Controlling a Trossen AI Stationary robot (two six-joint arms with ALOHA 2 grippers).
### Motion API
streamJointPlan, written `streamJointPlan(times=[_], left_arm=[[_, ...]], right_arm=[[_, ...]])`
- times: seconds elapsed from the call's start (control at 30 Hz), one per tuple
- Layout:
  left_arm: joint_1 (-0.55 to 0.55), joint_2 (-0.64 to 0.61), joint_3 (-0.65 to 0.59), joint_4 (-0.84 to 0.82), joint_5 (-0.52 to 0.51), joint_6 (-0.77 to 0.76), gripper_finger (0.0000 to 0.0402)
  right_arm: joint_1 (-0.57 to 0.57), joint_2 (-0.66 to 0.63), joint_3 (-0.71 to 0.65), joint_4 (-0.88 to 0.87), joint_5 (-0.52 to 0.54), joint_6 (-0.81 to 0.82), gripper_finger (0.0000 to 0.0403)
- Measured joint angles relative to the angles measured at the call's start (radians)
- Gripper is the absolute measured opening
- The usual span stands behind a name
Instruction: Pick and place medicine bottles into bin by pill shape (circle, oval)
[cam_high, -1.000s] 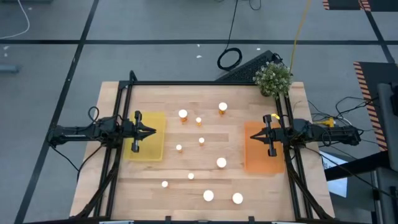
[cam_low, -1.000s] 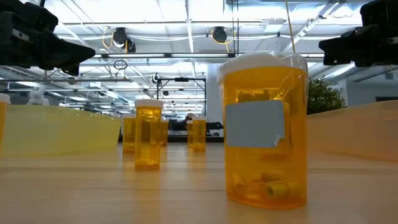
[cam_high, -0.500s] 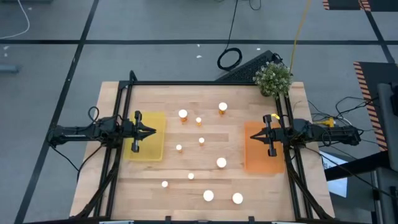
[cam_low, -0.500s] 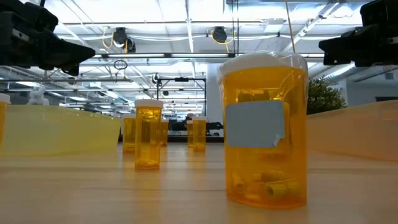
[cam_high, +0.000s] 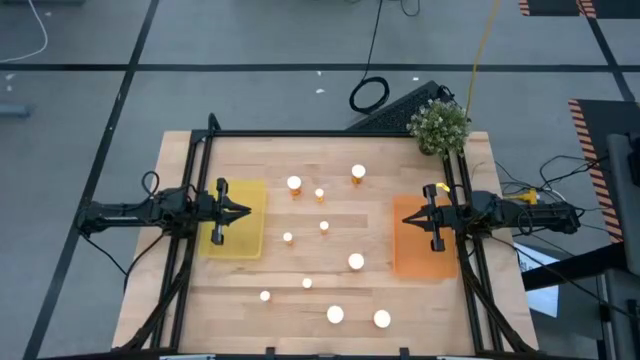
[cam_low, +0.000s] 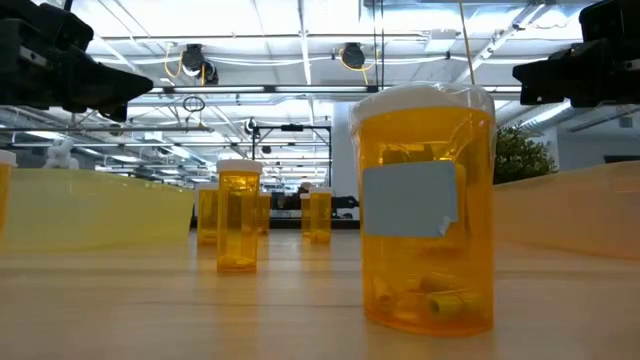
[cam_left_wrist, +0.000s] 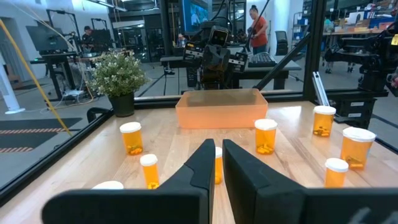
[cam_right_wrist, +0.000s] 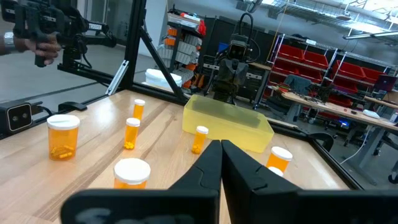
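Fingers of the left gripper (cam_high: 243, 211) are pressed nearly together with only a thin slit between them, grasping nothing; same for the right gripper (cam_high: 412, 217) (both wrist views confirm the narrow gap).

Landmark: the wooden table (cam_high: 330, 245), seen from above.

- Left gripper hovers over the yellow bin (cam_high: 236, 234) at the table's left side, pointing toward the table's middle.
- Right gripper hovers over the orange bin (cam_high: 420, 250) at the table's right side, pointing toward the middle as well.
- Medicine bottles (cam_high: 294, 184) stand upright, scattered across the middle strip of the table between the two bins; none is in either bin. I count ten white caps from above: three toward the far part, near the table's back edge; three around the centre; four along the near edge, two of those with wider caps.
- Low view: one wide bottle (cam_low: 425, 210) with a blank label stands nearest the table's front edge; pills lie at its bottom (shape too small to tell).
- Potted plant (cam_high: 439, 126) sits at the table's far right corner.
- People stand in the room behind the table in the left wrist view.
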Motion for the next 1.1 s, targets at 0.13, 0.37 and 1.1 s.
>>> streamJointPlan(times=[0.13,0.37,1.1], left_arm=[[0.0,0.0,0.0,0.0,0.0,-0.048,0.0035],[0.0,0.0,0.0,0.021,0.0,-0.119,0.0035],[0.0,0.286,0.474,-0.251,-0.001,-0.074,0.0035]], right_arm=[[0.0,0.0,0.0,0.0,0.0,0.0,0.0],[0.0,0.0,0.0,0.0,0.0,0.0,0.0],[0.0,0.0,0.0,0.0,0.0,0.0,0.0]])
